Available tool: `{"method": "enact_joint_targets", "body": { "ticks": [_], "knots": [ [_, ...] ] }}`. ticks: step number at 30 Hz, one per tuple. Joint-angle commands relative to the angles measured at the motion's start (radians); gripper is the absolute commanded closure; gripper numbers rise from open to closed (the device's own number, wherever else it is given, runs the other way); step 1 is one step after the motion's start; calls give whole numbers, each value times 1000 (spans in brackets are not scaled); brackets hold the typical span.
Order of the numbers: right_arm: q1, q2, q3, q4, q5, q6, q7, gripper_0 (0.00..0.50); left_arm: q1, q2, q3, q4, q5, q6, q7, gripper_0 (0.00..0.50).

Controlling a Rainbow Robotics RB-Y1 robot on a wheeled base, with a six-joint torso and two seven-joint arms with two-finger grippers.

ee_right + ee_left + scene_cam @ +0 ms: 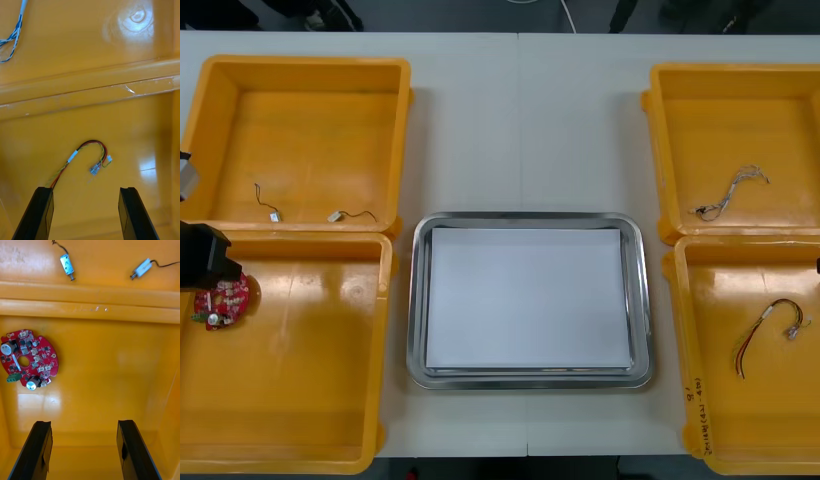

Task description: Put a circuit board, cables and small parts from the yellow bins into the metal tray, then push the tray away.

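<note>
A round red circuit board (28,359) lies in the near left yellow bin (300,400), ahead of my left gripper (84,424) and off to the side of one finger. That gripper hovers open over the bin floor, holding nothing. In the front view the left arm (202,255) hangs just above the circuit board (222,300). My right gripper (86,190) is open above the near right bin (720,400), with the red and yellow cable (75,153) lying just ahead between its fingers. The metal tray (420,300), white inside, holds nothing.
The far left bin (310,110) holds two small metal parts (67,265) (141,268) with thin black leads. A twisted blue and white cable (730,190) lies in the far right bin (740,110). Bin walls separate the near and far bins.
</note>
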Motion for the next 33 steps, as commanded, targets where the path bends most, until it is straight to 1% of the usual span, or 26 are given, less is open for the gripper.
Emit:
{"method": "enact_joint_targets", "body": {
  "ticks": [1,7,11,19,23,27,31,33],
  "knots": [
    [15,61,3,33,31,-59,-61,0,47,56,35,-4,1,5,-147,0],
    [17,93,-5,103,44,-124,-98,0,88,56,38,-4,-15,5,-167,0],
    [17,103,3,134,48,-145,-179,0,121,56,38,-4,-24,-48,-181,0],
    [41,106,29,134,70,-174,-305,0,180,56,41,-3,-45,-149,-209,0],
    [48,119,36,138,79,-177,-363,0,214,56,41,2,-65,-215,-226,0],
    [49,138,38,138,93,-177,-418,0,248,56,41,17,-65,-279,-247,0],
    [55,147,46,140,100,-188,-441,0,259,56,41,49,-62,-321,-301,0],
    [55,156,47,161,102,-207,-444,0,263,56,41,85,-58,-354,-341,0]
  ]
}}
